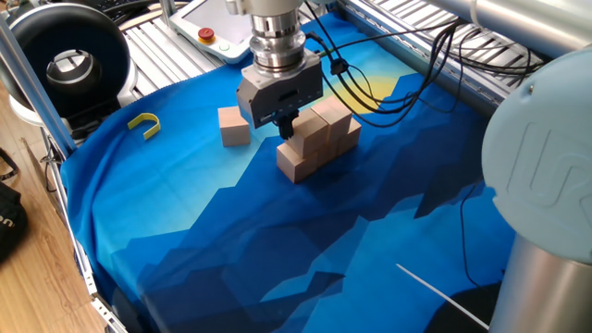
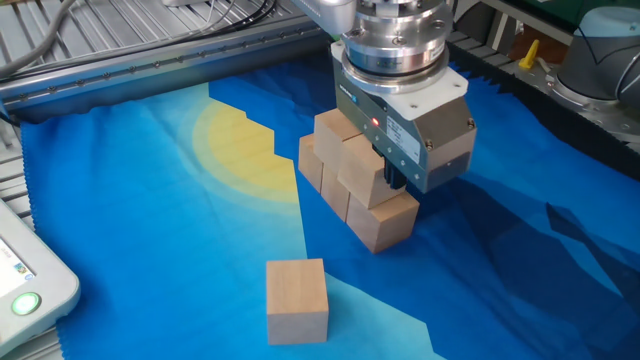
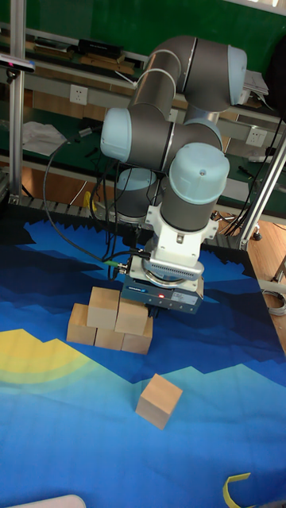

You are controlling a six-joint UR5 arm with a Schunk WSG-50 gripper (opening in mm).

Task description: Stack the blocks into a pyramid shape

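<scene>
Five tan blocks form a stack (image 1: 298, 163) on the blue cloth: three in a bottom row with two on top (image 2: 362, 175) (image 3: 107, 316). A sixth block (image 1: 234, 127) (image 2: 297, 300) (image 3: 159, 401) lies alone on the cloth, apart from the stack. My gripper (image 1: 287, 128) (image 2: 394, 180) (image 3: 152, 311) hangs right beside the upper blocks at the stack's near end. Its dark fingers sit close together and hold nothing. The gripper body hides part of the upper row.
A small yellow hook (image 1: 144, 123) (image 3: 238, 486) lies near the cloth's edge. A white control pendant (image 1: 211, 28) and a black round unit (image 1: 69, 60) stand beyond the cloth. Cables (image 1: 388, 88) trail from the arm over the far side.
</scene>
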